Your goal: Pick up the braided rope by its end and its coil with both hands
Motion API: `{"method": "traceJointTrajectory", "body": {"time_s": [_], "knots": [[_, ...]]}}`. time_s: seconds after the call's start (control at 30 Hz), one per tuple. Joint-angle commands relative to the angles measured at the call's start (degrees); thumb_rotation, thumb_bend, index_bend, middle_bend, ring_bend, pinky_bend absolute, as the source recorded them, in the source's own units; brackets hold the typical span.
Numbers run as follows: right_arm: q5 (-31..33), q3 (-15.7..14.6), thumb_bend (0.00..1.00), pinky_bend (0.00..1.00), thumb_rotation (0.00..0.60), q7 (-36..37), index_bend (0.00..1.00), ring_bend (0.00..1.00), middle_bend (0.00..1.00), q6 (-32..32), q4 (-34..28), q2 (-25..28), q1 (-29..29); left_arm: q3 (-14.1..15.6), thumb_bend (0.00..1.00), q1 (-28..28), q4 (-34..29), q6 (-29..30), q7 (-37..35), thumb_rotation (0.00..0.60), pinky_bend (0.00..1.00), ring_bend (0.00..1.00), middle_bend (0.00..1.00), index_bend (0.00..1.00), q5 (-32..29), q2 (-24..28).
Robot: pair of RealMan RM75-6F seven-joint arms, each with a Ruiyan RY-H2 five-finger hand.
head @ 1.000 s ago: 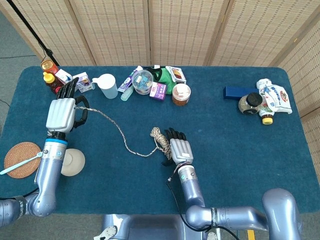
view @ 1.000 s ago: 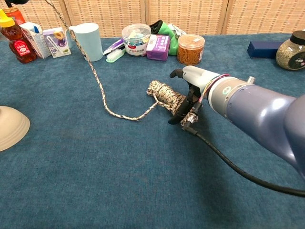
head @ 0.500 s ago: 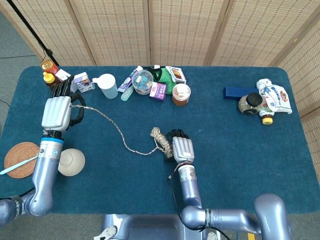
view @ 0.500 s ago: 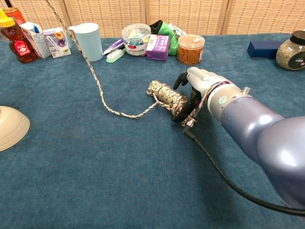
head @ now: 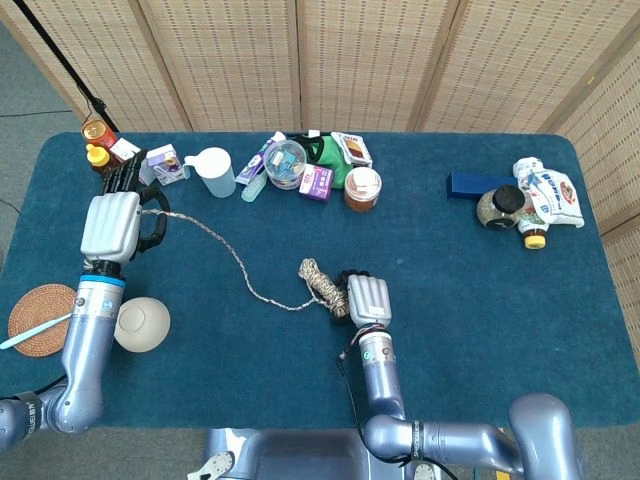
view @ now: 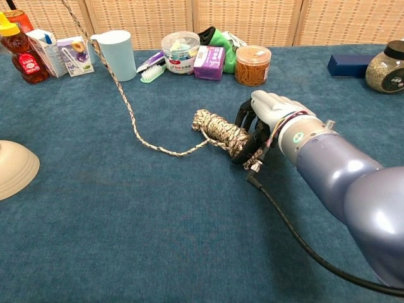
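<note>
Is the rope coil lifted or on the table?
On the table: the coil sits low against the cloth, and the right hand has its fingers around one end.

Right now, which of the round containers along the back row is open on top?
The pale blue cup, beside the small cartons; the clear tub and the orange-filled jar both wear lids.

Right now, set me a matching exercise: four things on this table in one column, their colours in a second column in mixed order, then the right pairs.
Things:
1. cup
2. bowl
3. flat box
4. round coaster

Colours:
A. dark blue
B. woven reddish brown
C. pale blue
D. cream

Pairs: 1-C, 2-D, 3-A, 4-B.

The cup stands at the far edge among the small packages, the bowl lies upside down beside the left arm, the flat box lies far right by the jar, and the round coaster sits at the near left edge.
</note>
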Motion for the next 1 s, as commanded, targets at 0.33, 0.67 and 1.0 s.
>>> {"method": "traceJointTrajectory", "body": {"time_s": [0.33,0.67,1.0], "knots": [[-5.76,-0.66,0.52,0.70,0.600,0.88,0.55,0.45,0.50,-2.75,-0.93,3.19,-1.58,-0.73,0.45,0.88,-3.63,-0.31,-2.42,0.600,0.07,0.00,0.00,0.55,0.57,2.43],[-10.74,-0.27,0.54,0.71,0.600,0.74,0.55,0.45,0.50,-7.86,-2.59,10.15,-0.70,-2.63,0.45,1.45,-11.67,-0.49,-3.34,0.600,0.07,0.00,0.00,0.55,0.21,8.18],[-11.35,-0.17,0.54,0.72,0.600,-0.78,0.56,0.46,0.51,-11.69,-3.37,13.30,1.28,-6.52,0.45,-1.29,-18.93,-0.12,-2.07,0.600,0.07,0.00,0.00,0.55,-3.81,11.66]]}}
